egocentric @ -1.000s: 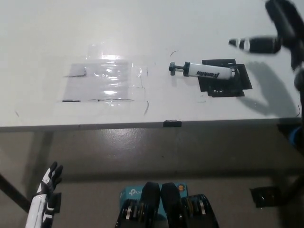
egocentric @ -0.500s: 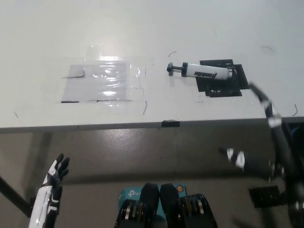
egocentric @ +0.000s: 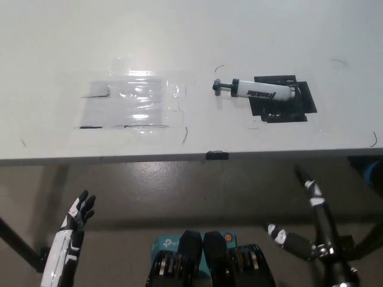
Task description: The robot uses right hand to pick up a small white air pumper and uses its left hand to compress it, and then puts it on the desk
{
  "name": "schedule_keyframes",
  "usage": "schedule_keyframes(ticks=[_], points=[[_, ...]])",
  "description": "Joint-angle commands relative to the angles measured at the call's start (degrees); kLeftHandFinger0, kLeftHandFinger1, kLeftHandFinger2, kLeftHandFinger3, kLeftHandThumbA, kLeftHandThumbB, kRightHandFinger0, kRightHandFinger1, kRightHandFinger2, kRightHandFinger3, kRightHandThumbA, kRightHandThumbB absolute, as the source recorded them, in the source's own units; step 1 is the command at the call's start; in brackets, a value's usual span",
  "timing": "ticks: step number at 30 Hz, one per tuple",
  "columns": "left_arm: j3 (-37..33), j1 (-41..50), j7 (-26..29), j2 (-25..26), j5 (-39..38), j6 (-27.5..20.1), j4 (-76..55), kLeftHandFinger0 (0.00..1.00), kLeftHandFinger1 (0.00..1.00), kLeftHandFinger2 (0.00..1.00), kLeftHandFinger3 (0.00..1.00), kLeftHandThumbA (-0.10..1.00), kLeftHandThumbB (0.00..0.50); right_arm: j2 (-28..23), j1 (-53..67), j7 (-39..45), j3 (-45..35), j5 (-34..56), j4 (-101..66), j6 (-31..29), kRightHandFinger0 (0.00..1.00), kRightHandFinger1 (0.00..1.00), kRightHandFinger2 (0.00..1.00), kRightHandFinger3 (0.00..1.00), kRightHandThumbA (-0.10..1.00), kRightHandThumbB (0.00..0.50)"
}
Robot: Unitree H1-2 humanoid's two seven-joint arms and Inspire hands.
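Observation:
The small white air pump (egocentric: pixel 256 91) lies on the white desk (egocentric: pixel 197 42), its grey handle pointing left and its body partly over a black patch (egocentric: pixel 286 104). Nothing touches it. My black right hand (egocentric: pixel 311 221) hangs below the desk's front edge at the lower right, fingers spread wide and holding nothing. My white left hand (egocentric: pixel 75 221) rests low at the lower left, below the desk, with its dark fingers apart and empty.
A shiny clear film (egocentric: pixel 131 101) is taped to the desk left of the pump. A small black clip (egocentric: pixel 216 155) sits on the desk's front edge. A teal box (egocentric: pixel 173 245) lies on the floor below.
My right hand dropped from above the desk at the upper right, down past the front edge, to the lower right. The left hand rose slightly. The pump stayed put.

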Motion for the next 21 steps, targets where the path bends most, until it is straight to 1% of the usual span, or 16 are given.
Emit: schedule_keyframes(ticks=[1,3,4,5,7,10,12,14,15,16,18,19,21], points=[[0.5,-2.2,-0.1,-0.6,-1.4,1.3,0.0,1.00,1.00,1.00,1.00,1.00,0.220,0.1,-2.1,-4.9,0.7,0.0,3.5,-7.6,1.00,1.00,1.00,1.00,0.87,0.125],[0.8,-3.0,0.5,-0.9,-0.4,2.0,0.4,1.00,1.00,1.00,1.00,1.00,0.223,0.1,-2.5,-5.3,1.4,0.3,5.9,-8.5,1.00,1.00,1.00,1.00,0.85,0.122],[0.9,-3.4,0.5,-1.0,-0.2,1.6,0.9,1.00,1.00,1.00,1.00,1.00,0.213,0.1,-2.6,-5.2,1.8,0.3,7.0,-8.6,1.00,1.00,1.00,1.00,0.86,0.130],[0.9,-3.6,0.6,-1.1,-0.1,1.4,1.4,1.00,1.00,1.00,1.00,1.00,0.207,0.0,-2.6,-5.4,2.1,0.5,7.6,-8.6,1.00,1.00,1.00,1.00,0.85,0.122],[0.8,-4.2,0.7,-1.2,0.4,0.8,2.5,1.00,1.00,1.00,1.00,1.00,0.202,-0.3,-2.7,-6.0,2.4,0.7,8.5,-8.6,1.00,1.00,1.00,1.00,0.83,0.124],[1.2,-5.1,0.6,-0.8,0.6,0.1,5.0,1.00,1.00,1.00,1.00,1.00,0.225,-0.6,-3.2,-7.5,3.3,1.0,9.9,-8.6,1.00,1.00,1.00,1.00,0.81,0.133],[1.7,-5.7,0.4,-0.2,-0.1,0.7,6.2,1.00,1.00,1.00,1.00,1.00,0.237,-0.8,-3.6,-8.5,4.2,1.3,11.1,-8.6,1.00,1.00,1.00,1.00,0.80,0.135],[2.0,-6.0,0.1,0.2,-0.3,0.6,6.9,1.00,1.00,1.00,1.00,1.00,0.220,-1.0,-3.7,-8.8,4.8,1.4,11.3,-8.6,1.00,1.00,1.00,1.00,0.80,0.130],[2.2,-6.0,0.0,0.3,-0.5,0.6,7.2,1.00,1.00,1.00,1.00,1.00,0.198,-1.1,-3.7,-9.1,5.1,1.4,11.3,-8.6,1.00,1.00,1.00,1.00,0.81,0.141],[2.4,-6.0,0.0,0.4,-0.5,0.6,7.3,1.00,1.00,1.00,1.00,1.00,0.192,-1.2,-3.7,-9.2,5.2,1.3,11.3,-8.6,1.00,1.00,1.00,1.00,0.81,0.142],[2.7,-6.6,-0.5,0.8,-1.0,0.5,8.2,1.00,1.00,1.00,1.00,1.00,0.165,-1.4,-4.2,-10.2,5.9,1.0,11.8,-8.6,1.00,1.00,1.00,1.00,0.82,0.137],[2.8,-6.8,-0.6,0.9,-1.2,0.3,8.6,1.00,1.00,1.00,1.00,1.00,0.158,-1.5,-4.5,-10.4,6.1,1.4,12.1,-8.6,1.00,1.00,1.00,1.00,0.82,0.136],[2.9,-7.0,-0.9,0.9,-1.5,0.5,8.8,1.00,1.00,1.00,1.00,1.00,0.161,-1.7,-5.0,-10.6,6.2,1.3,12.4,-8.6,1.00,1.00,1.00,1.00,0.82,0.137]])
